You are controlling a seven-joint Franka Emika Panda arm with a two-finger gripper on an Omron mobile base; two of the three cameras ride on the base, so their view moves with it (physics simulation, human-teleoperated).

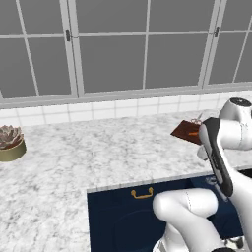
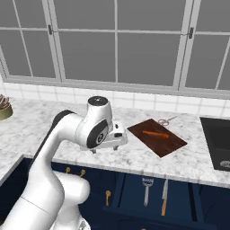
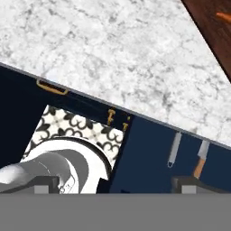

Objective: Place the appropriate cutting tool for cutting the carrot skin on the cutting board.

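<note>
White-and-grey veined marble counter (image 2: 134, 157) is running under a row of grey-paned windows (image 2: 148, 49), polished and flat. The thin, dark reddish-brown rectangular cutting board (image 2: 157, 137) is lying flat on it, turned at an angle, at about 2 o'clock from the arm's wrist in the right base view. The small slim orange carrot (image 2: 155, 134) is resting on the board near its middle. A pair of thin metal scissors with reddish handles (image 2: 166, 120) is lying on the counter, touching or just beside the board's far corner at 12 o'clock. The two-finger gripper (image 2: 120, 139) is hanging over the counter's front edge, well apart from the board; in the hand view its dark tips (image 3: 45, 185) are standing wide apart at the bottom corners with nothing between them. Below the counter, a dark navy open drawer (image 2: 152, 197) is showing a slim steel-bladed tool with a grey handle (image 2: 147, 191) and a narrow knife with an orange-brown wooden handle (image 2: 164, 196), lying side by side, near but apart. A low brass-coloured pot holding a spiky succulent (image 1: 10, 142) is sitting at 9 o'clock in the left base view.
</note>
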